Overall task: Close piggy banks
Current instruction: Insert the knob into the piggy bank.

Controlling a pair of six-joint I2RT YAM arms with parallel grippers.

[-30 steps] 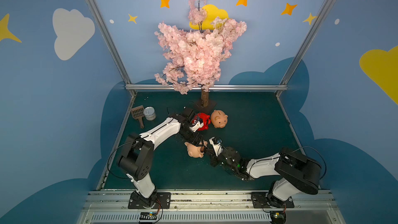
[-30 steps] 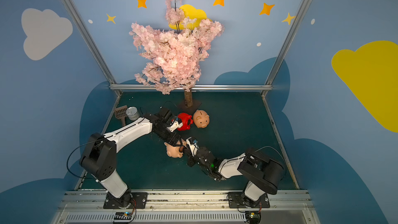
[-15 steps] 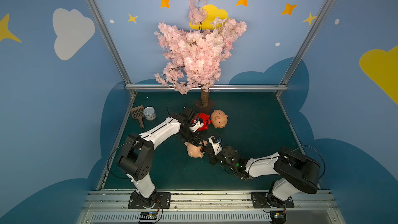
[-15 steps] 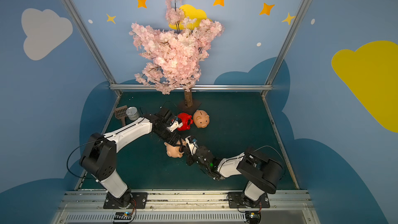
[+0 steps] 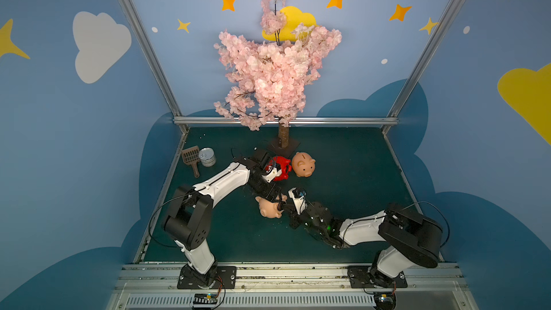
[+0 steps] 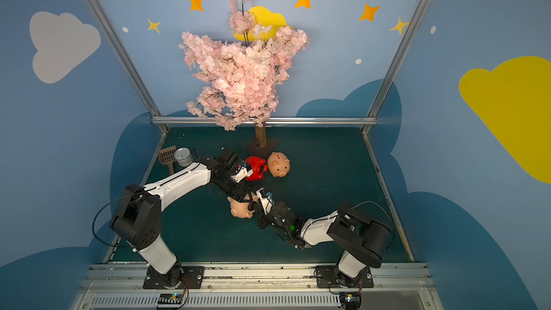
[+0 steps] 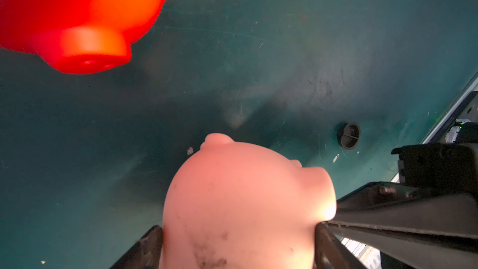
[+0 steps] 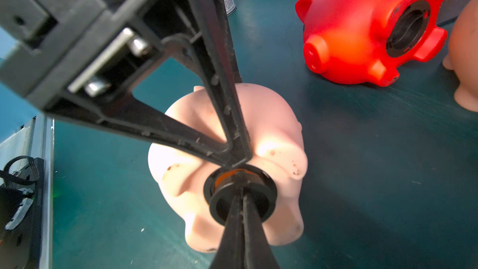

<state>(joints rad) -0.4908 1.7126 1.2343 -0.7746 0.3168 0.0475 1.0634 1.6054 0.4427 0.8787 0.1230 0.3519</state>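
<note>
A peach-pink piggy bank lies on its side mid-floor. My left gripper is shut on its body, one finger on each flank. My right gripper is shut on a black round plug, which sits at the belly hole of this pig. A red piggy bank lies on its side behind, a black ring in its belly hole. A second peach piggy bank stands beside it.
A pink blossom tree on a dark base stands at the back centre, close behind the red pig. A silver tin can and a brown scoop sit at the back left. A loose black plug lies on the green floor.
</note>
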